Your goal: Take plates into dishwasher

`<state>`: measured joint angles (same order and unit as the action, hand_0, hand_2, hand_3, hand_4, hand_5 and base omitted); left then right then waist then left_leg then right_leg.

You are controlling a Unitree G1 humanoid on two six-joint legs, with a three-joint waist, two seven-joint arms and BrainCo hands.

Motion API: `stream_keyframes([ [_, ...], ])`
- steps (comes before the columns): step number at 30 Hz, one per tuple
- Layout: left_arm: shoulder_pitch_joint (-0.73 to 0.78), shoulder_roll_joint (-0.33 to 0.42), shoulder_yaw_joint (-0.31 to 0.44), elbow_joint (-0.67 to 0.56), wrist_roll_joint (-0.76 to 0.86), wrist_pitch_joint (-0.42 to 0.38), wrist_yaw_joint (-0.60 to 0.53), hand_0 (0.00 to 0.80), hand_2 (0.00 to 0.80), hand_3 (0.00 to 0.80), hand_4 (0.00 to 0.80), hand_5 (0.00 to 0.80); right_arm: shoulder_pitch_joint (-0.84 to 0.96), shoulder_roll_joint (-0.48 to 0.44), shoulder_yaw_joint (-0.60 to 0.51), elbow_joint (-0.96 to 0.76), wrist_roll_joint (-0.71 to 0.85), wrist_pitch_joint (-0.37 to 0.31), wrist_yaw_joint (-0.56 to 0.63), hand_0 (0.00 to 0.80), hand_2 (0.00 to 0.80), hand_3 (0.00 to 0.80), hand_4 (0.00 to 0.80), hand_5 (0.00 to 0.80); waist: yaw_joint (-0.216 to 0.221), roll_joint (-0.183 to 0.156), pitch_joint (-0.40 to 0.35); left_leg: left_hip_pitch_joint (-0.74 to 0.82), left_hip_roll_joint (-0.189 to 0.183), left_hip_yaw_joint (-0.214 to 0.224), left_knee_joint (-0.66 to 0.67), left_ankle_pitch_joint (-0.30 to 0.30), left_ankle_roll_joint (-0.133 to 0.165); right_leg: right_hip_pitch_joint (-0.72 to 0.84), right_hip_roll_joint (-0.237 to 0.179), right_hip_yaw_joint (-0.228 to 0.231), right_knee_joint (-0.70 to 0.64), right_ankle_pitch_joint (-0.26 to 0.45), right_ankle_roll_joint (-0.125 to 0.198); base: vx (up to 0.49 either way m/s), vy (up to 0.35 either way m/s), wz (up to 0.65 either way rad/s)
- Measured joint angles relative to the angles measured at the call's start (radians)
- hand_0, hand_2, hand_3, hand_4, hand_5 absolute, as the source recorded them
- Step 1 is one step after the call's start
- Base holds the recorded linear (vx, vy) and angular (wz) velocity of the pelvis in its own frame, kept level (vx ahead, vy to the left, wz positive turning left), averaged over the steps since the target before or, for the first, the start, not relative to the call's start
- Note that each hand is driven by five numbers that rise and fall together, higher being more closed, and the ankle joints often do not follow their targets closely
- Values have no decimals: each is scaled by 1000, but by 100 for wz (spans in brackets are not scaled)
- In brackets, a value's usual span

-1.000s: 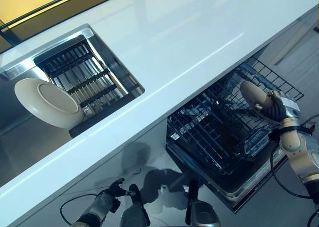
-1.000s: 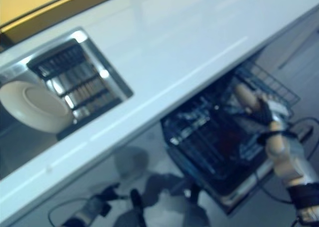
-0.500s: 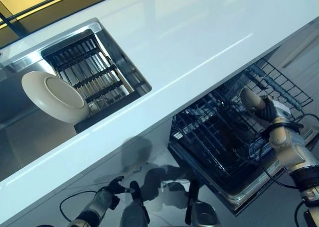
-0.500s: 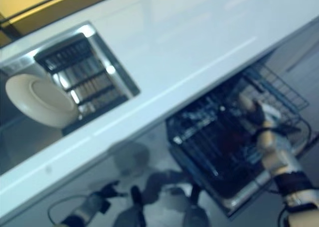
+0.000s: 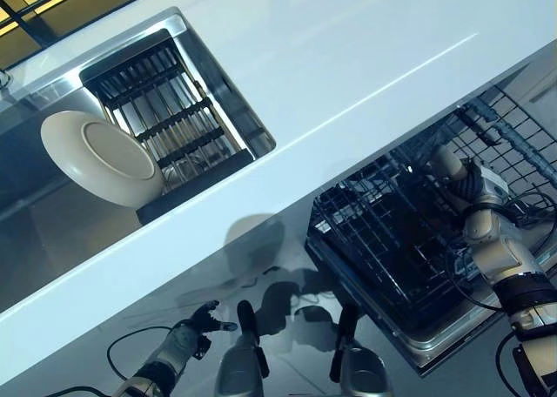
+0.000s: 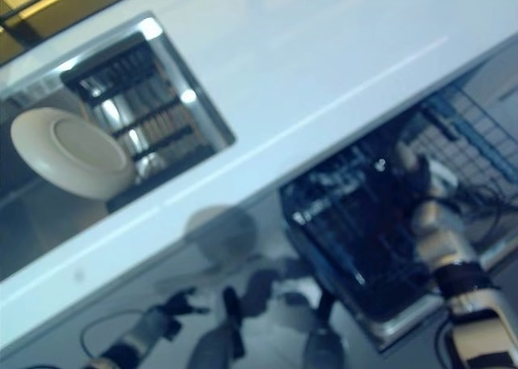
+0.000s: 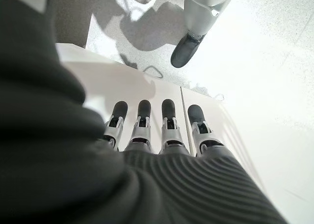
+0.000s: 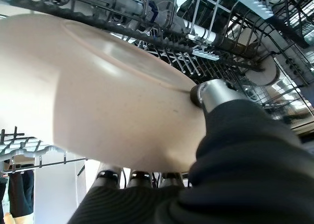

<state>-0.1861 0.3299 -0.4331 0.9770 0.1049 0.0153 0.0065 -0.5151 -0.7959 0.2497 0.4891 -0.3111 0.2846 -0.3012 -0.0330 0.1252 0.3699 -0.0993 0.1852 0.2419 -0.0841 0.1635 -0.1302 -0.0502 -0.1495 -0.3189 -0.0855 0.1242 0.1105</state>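
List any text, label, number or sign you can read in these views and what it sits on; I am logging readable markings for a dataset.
None: no readable text shows in any view.
Plate held in the right robot hand over the dishwasher rack: plain, no marking.
Plate in the sink: plain.
Counter: bare of any print.
Left robot hand, hanging low by the floor: no label visible.

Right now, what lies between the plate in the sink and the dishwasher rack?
In the left eye view, bare white countertop separates the sink plate from the dishwasher rack.
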Motion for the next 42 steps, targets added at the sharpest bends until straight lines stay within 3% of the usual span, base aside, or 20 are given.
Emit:
stream_keyframes([
  [6,-2,0,-1,-6,-1,-3,-1,0,0,0,0,0,-39,-4,2,36,-1,5,-15,800,800,800,800,800,1,29,14,-11,-1,-2,0,2,0,-10,-1,-1,0,0,0,0,0,0],
  [21,-13,2,-22,-21,-10,-21,-2,0,0,0,0,0,-104,-41,40,127,-2,5,-16,800,800,800,800,800,23,58,28,-23,-16,-31,0,8,7,-14,-15,-16,4,1,5,-1,2,2],
  [42,-15,6,-47,-48,-10,-22,-7,0,0,0,0,0,-119,-43,68,256,-14,-29,-8,800,800,800,800,800,46,59,28,-36,-16,-65,0,21,11,-13,-17,-44,24,-7,7,-5,-30,4],
])
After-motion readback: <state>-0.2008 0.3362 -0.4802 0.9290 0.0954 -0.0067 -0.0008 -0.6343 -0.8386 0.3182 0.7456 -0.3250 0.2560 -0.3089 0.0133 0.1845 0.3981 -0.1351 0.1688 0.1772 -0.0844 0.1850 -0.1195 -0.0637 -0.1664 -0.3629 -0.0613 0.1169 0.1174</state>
